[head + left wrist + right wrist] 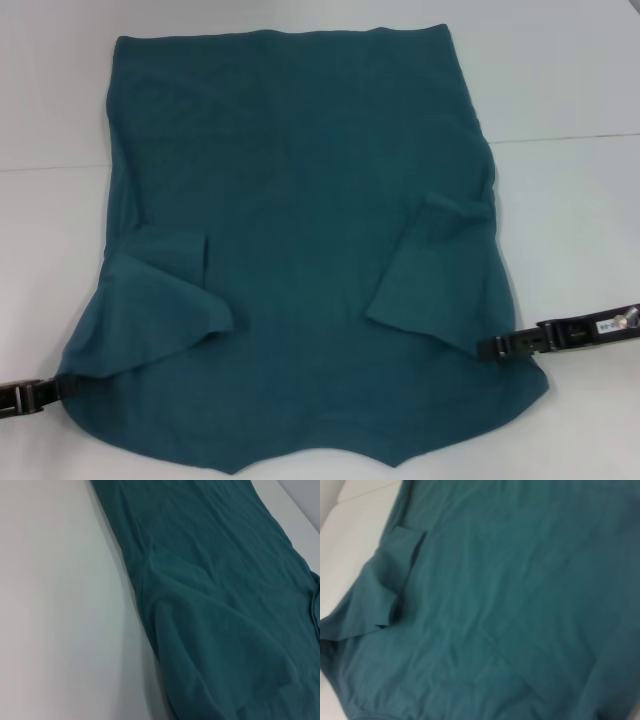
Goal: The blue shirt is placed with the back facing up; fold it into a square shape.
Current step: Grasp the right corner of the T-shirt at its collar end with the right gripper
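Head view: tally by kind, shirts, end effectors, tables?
Blue shirt: 1
End effectors: 2, left end effector at the shirt's near-left edge, right end effector at its near-right edge
White table: 1
Total: 4

Head camera looks steeply down; both wrist cameras hover close (sharing the blue shirt [300, 240]).

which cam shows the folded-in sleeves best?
Head view: both sleeves, left and right, lie folded onto the blue shirt. Right wrist view shows one sleeve; left wrist view shows the left sleeve and part of the right.
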Controlling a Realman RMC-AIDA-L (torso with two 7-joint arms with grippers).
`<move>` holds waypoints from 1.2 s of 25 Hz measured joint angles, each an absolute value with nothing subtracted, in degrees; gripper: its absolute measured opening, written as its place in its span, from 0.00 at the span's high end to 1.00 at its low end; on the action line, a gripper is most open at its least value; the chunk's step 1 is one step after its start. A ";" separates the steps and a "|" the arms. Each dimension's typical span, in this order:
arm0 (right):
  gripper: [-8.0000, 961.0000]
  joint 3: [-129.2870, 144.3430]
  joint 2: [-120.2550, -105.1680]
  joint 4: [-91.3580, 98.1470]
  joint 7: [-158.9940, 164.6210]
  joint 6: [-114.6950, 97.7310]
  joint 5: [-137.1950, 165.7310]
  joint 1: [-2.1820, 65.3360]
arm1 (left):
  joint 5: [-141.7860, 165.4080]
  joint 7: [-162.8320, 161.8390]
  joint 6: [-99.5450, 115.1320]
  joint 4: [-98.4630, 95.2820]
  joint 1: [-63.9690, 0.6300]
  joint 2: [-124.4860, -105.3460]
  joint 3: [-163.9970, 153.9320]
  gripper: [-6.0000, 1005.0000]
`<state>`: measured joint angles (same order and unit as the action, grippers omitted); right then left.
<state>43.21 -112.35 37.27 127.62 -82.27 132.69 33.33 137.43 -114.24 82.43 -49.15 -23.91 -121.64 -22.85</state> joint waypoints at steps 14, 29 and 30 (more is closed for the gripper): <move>0.13 43.06 -112.96 37.22 125.63 -84.77 129.25 35.10 | 137.07 -114.03 82.12 -48.93 -23.90 -121.68 -22.85 0.98; 0.13 42.89 -111.00 37.03 127.94 -84.00 131.48 31.17 | 136.66 -113.90 82.00 -48.84 -23.96 -121.98 -22.89 0.98; 0.13 42.89 -110.96 37.04 128.01 -84.15 131.75 31.10 | 136.66 -113.90 82.00 -48.85 -23.97 -122.01 -22.88 0.98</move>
